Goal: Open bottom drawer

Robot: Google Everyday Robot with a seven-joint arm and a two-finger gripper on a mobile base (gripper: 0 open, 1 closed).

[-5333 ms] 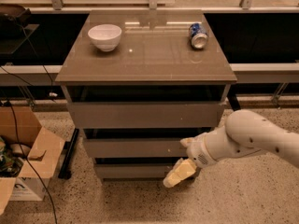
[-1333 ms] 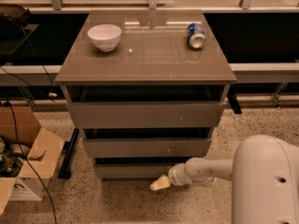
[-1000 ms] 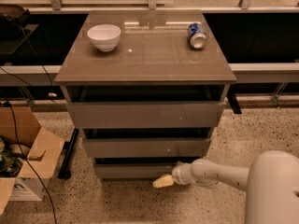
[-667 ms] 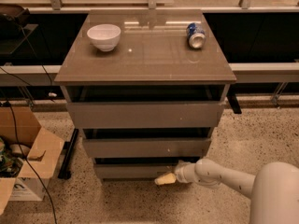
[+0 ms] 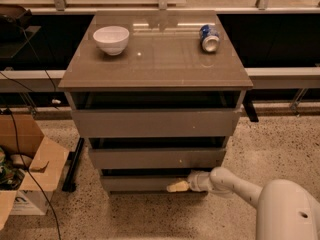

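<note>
- The gripper (image 5: 177, 186) is sitting low at the front of the desk (image 5: 75, 81), its pale tip lying against the face of the bottom drawer (image 5: 135, 184), right of the drawer's middle and just under its upper edge.
- Compared with a second ago, the tip is riding a little higher on that front. Then it was pointing at the drawer's lower edge, and now it is creeping towards the dark gap above it.
- Compared with five seconds ago, the change is bigger. The gripper was hanging beside the right end of the lower fronts, and the arm (image 5: 235, 184) was bulking large. Now the arm is stretching in low and thin from the right.
- Whether the gripper is open or closed I cannot tell from where I am standing, and it is not visibly holding anything.
- The bottom drawer itself is not showing any shift. Its front is lying in line beneath the middle drawer (image 5: 155, 158), as it was earlier, so I am judging the opening as not yet begun.
- I am taking the upward creep as a search for the top lip, which would give a pulling edge on this handleless front.
- On the desk, the white bowl (image 5: 111, 39) and the tipped can (image 5: 209, 38) are sitting where they were.
</note>
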